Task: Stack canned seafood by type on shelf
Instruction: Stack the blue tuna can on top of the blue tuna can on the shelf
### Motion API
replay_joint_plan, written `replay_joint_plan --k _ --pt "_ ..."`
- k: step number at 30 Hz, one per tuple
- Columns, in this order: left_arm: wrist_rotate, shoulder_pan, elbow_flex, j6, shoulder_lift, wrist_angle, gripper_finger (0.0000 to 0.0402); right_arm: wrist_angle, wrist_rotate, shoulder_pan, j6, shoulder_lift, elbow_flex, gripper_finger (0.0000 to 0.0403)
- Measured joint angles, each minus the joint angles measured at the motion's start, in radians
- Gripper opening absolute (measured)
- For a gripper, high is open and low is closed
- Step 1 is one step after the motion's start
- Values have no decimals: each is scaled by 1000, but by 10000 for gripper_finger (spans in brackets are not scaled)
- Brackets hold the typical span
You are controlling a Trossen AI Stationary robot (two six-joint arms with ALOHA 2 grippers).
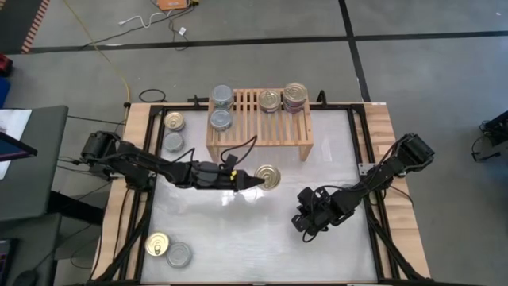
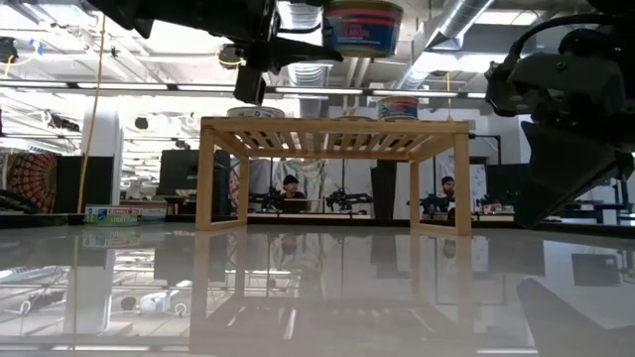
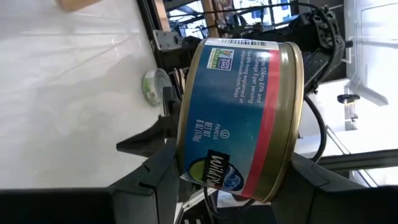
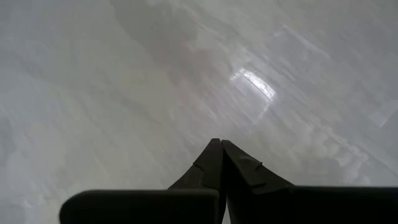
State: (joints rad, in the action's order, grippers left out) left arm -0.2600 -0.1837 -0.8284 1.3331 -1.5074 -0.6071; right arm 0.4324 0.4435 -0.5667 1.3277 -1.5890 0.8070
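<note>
My left gripper point(image 1: 254, 181) holds a canned seafood tin point(image 1: 268, 176) with a gold lid and a blue and red label point(image 3: 239, 118). It is over the table's middle, just in front of the shelf point(image 1: 259, 127). On the light-wood shelf stand two silver-topped stacks point(image 1: 221, 108) at its left and gold-lidded tins point(image 1: 271, 100) beside a taller stack point(image 1: 296, 95) at its right. My right gripper point(image 1: 305, 225) hangs shut over bare table, right of the middle, touching nothing. My left gripper pinches the tin between its two fingers, one finger point(image 3: 314, 186) on the gold lid's edge point(image 3: 287, 155) and the other on the underside. The fingers come level from the table's left. The tin is lifted clear of the table, lid up, higher than the shelf top point(image 2: 332, 124).
Two tins point(image 1: 173, 131) lie on the table left of the shelf. Two more point(image 1: 168, 249) lie at the near left corner. The white table top point(image 1: 238, 230) between the arms is bare. People sit at desks in the room behind point(image 2: 290, 188).
</note>
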Motion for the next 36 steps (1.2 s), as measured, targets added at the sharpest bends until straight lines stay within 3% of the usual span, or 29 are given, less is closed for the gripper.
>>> replay_joint_plan --k 7,15,21,36 --pt "-31 -3 -6 1 0 -25 180 -11 0 -1 0 0 0 31" --pt "-28 31 -98 -79 0 21 180 -28 0 0 0 0 0 31" --pt "12 129 -147 -69 -1 180 180 -30 0 0 0 0 0 31" --pt "178 441 -289 -88 -1 255 188 -30 0 34 0 0 0 31"
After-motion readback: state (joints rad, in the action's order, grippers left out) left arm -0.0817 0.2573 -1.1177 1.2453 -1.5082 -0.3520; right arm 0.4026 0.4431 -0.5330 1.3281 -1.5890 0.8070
